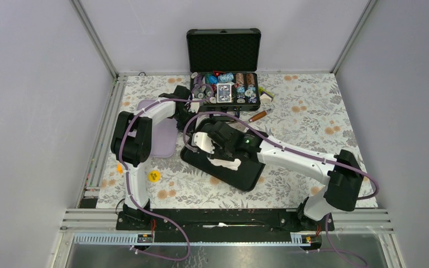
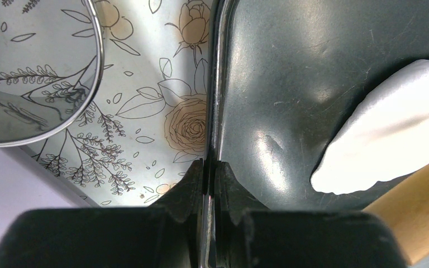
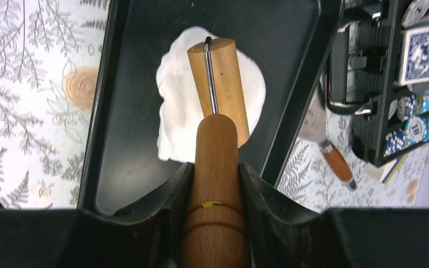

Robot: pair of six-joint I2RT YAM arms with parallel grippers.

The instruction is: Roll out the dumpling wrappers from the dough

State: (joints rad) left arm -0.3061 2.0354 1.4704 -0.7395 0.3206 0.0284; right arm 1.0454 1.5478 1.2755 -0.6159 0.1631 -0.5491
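Dough [image 3: 176, 106]: uneven, under rolling pin [image 3: 223, 78], mid-frame.
Right tool [image 3: 215, 167]: clamped on its handle.
Left tool [image 2: 208, 164]: pinching tray [image 2: 290, 67] rim.
Tip: roll evenly outward.

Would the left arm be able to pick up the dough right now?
Probably not at once. The left gripper is shut on the rim of the black tray, and the wooden roller in the right gripper is held above the dough. The dough is near, though.
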